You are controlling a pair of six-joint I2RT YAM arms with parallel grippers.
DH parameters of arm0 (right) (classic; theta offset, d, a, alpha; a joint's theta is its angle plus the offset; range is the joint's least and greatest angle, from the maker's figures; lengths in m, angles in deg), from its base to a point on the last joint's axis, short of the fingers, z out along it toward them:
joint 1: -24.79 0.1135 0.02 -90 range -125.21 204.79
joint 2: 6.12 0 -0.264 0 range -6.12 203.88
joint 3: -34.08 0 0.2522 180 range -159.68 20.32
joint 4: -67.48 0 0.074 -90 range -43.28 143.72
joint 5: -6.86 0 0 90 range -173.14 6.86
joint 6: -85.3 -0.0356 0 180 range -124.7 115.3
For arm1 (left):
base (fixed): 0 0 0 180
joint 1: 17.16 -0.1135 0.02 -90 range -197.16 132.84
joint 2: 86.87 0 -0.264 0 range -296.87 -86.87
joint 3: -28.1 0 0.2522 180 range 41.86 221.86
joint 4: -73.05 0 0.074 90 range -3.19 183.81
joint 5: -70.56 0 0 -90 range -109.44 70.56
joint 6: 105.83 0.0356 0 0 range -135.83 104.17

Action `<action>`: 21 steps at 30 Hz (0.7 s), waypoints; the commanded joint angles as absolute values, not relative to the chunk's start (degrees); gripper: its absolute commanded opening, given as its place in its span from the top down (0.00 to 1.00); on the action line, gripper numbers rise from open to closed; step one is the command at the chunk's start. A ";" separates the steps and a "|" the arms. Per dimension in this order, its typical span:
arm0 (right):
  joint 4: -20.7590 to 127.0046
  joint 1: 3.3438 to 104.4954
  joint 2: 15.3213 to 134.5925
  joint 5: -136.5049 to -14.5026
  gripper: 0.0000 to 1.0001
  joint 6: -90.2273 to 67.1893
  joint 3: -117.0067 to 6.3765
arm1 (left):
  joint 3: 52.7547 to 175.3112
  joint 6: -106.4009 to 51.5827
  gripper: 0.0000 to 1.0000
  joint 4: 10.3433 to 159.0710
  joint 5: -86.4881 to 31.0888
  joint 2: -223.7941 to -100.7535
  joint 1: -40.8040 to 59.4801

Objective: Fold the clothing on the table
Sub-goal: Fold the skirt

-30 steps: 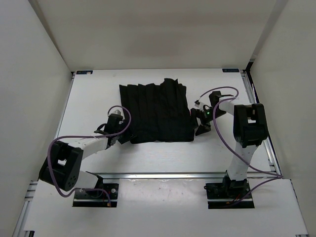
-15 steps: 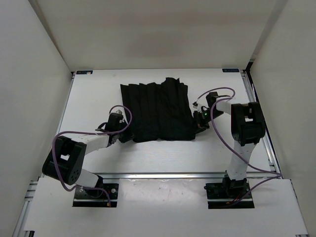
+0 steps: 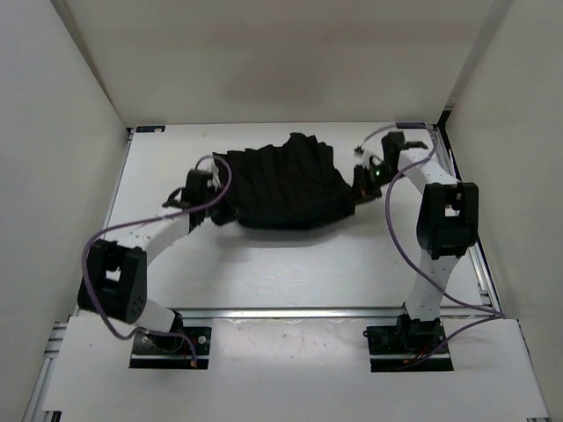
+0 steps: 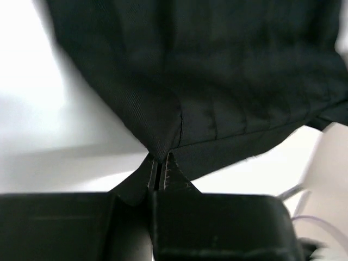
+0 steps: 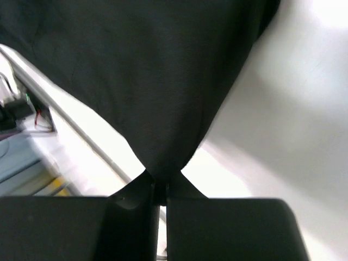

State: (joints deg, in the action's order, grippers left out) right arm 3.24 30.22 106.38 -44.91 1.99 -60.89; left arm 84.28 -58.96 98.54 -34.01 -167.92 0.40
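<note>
**Overhead view.** The black pleated garment (image 3: 281, 180) sits on the far middle of the white desk (image 3: 264, 272), between your two arms. Your left tool (image 3: 214, 214) grips its near left corner, and your right tool (image 3: 359, 186) grips its right edge. The near hem hangs in a shallow curve between the two grips, with a shadow on the desk just beneath it. The far part bunches up into a peak.

**Left wrist view.** The fingers (image 4: 173, 173) are pressed together with a corner of the fabric pinched between them. Pleat lines run across the cloth above the grip.

**Right wrist view.** The fingers (image 5: 138, 187) are likewise together, clamped on a point of fabric that fans out wide from the grip. Bright desk surface shows on either side of it.
</note>
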 commanded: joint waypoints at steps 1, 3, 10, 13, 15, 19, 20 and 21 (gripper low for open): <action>2.92 29.62 108.20 -44.11 1.00 5.92 -80.37 | 103.75 -55.91 1.00 98.76 -38.51 -174.38 -4.49; 4.05 30.15 110.14 -43.68 1.00 5.24 -95.27 | 117.96 -54.95 1.00 101.47 -40.79 -182.54 -5.38; 10.66 26.12 109.90 -35.34 1.00 -3.66 -111.80 | 141.84 -49.76 1.00 101.06 -35.78 -185.42 -1.25; 6.26 24.89 104.46 -34.63 1.00 1.26 -94.07 | 118.87 -49.67 1.00 95.88 -36.48 -175.15 -0.11; 4.86 22.69 98.41 -34.71 1.00 7.04 -74.87 | 102.56 -52.73 1.00 91.93 -37.01 -168.30 0.50; 3.90 20.23 90.74 -38.66 1.00 14.61 -47.68 | 72.43 -57.66 1.00 88.39 -36.75 -153.61 4.54; 2.93 20.22 89.43 -39.11 1.00 15.07 -45.27 | 66.01 -59.58 1.00 88.31 -36.23 -149.66 6.20; 1.44 20.40 89.50 -40.16 1.00 16.03 -41.51 | 63.08 -61.69 1.00 88.39 -36.40 -147.45 7.09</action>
State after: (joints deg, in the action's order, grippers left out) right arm 7.26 21.63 93.62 -36.71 8.95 -47.73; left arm 71.95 -57.17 87.87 -38.31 -155.60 5.73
